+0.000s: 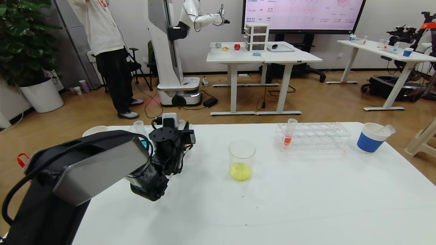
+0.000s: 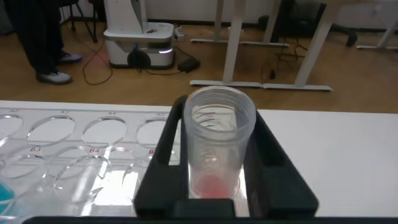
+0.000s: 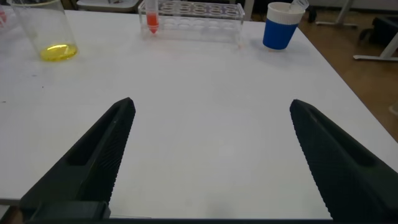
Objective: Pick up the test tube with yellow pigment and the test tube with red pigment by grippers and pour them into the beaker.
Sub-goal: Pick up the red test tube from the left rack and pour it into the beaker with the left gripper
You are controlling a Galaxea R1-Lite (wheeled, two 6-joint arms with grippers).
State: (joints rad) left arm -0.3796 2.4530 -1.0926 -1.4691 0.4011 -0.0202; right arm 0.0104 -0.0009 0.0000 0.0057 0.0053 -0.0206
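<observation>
Head view shows my white bench (image 1: 306, 204) in an office; left pincer (image 2: 214, 180) clamps a red-pigment tube (image 2: 217, 143), right pincer (image 3: 208, 155) gapes wide.

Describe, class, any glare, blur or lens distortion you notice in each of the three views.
Head view: straight table edges bow outward, a wide-angle effect. Left wrist view: the tube in the left tool looks soft; glare whitens the rack. Right wrist view: the right tool looms large; the beaker is small but clear.
</observation>
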